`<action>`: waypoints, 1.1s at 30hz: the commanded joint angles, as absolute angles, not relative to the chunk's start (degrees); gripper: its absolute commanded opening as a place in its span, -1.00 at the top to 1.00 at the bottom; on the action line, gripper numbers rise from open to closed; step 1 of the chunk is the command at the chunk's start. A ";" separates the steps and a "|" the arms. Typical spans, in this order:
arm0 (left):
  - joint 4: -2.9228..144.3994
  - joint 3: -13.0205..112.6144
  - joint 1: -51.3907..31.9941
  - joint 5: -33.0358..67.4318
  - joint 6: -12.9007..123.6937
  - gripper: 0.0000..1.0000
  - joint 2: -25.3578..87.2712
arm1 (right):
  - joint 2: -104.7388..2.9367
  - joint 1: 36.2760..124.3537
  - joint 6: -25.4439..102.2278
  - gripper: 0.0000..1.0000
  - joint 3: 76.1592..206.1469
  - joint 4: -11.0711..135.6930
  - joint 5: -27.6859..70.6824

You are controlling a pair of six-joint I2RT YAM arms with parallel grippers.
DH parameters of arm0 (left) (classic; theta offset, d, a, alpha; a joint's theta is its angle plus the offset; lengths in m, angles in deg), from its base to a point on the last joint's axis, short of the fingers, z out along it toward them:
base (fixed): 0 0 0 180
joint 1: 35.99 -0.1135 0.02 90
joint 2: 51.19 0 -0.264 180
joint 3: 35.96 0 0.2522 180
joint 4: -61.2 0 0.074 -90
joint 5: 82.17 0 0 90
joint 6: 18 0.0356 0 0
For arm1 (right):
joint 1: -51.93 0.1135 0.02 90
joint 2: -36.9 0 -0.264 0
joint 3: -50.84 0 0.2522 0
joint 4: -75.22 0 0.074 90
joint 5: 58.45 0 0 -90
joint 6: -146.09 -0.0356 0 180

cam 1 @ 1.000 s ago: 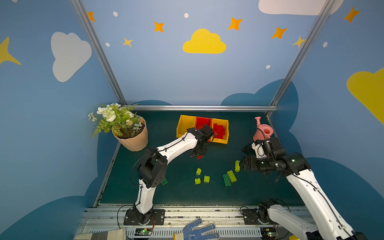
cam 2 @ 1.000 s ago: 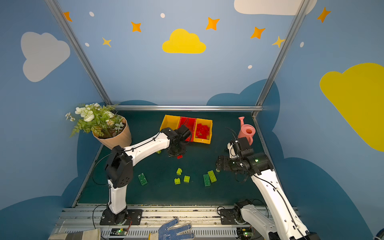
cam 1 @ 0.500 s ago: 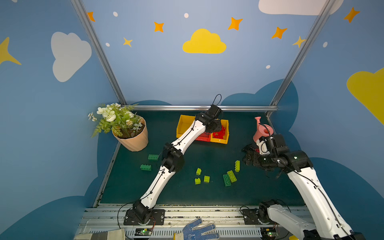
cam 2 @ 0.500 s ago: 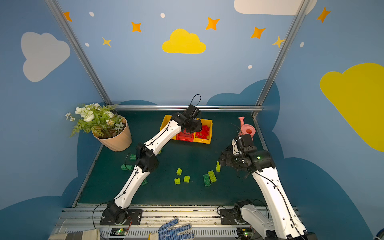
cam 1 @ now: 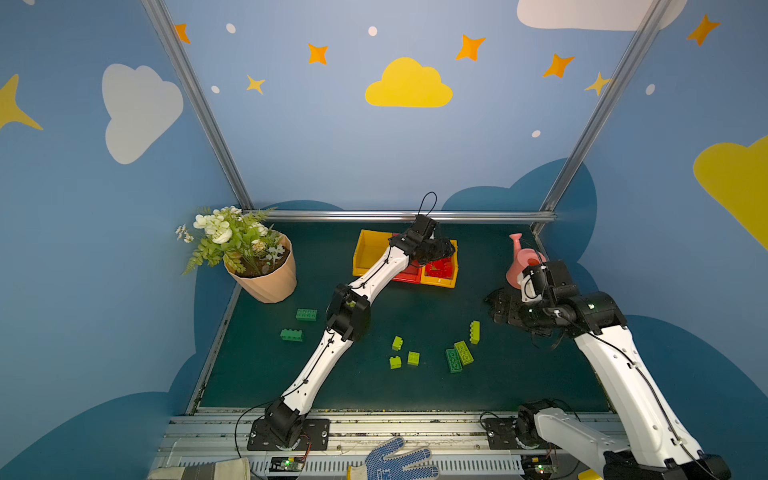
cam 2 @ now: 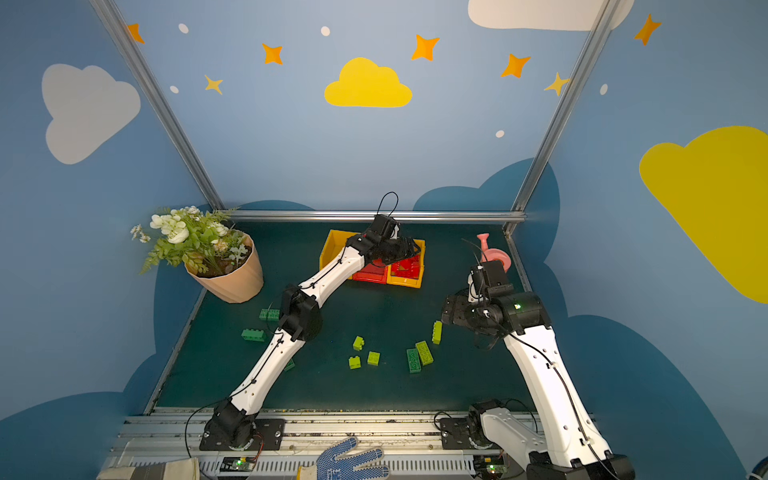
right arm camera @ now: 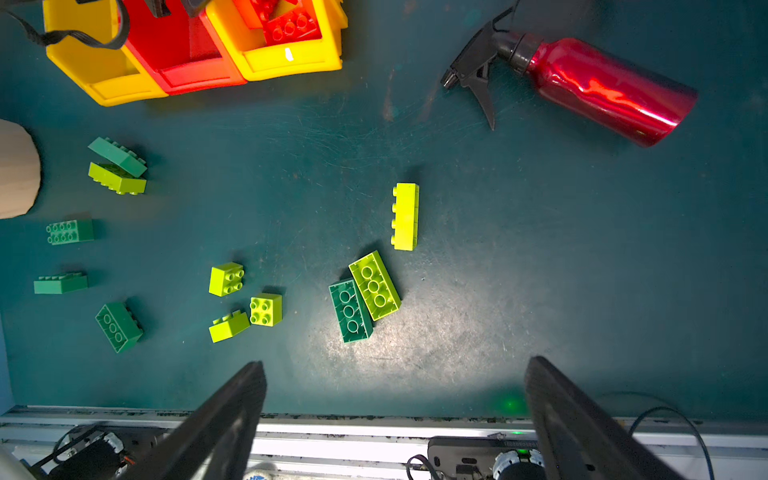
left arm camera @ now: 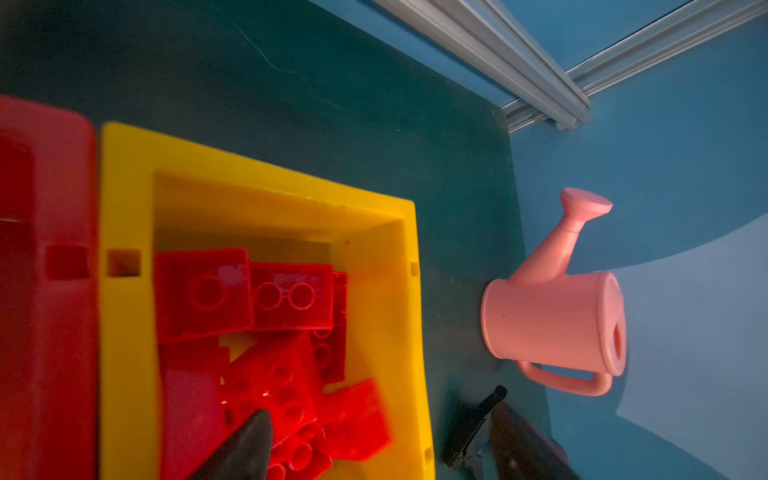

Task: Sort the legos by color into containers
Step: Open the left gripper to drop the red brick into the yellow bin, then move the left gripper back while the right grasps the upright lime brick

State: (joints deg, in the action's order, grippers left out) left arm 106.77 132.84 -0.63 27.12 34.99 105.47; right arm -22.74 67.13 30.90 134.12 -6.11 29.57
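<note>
Both top views show dark green legos on the bench near the flowerpot. Left jaws hang wide apart and empty over the rightmost of three containers, where red legos lie. Lime legos dot mid-bench. Right jaws gape above the bench near the watering can, holding nothing.

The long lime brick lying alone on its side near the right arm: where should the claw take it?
Grip the long lime brick at mid-length from straight above, probably with the open right claw. It lies on its side, studs pointing sideways, so the jaws would close on studded face and underside, a short span. Bare mat flanks it; the lime-and-dark-green pair lies apart.
</note>
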 commanded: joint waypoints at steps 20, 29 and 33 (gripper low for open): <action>111.62 92.90 -14.34 20.61 47.36 -0.97 71.83 | -38.66 67.39 28.62 -0.93 128.67 4.95 24.86; 106.28 82.16 -20.34 27.81 51.30 -0.95 69.95 | -46.19 67.57 27.12 -0.83 126.43 12.56 20.96; 106.14 83.73 -20.23 28.22 51.35 -0.93 72.24 | -48.38 68.31 26.78 -0.81 127.63 12.78 21.47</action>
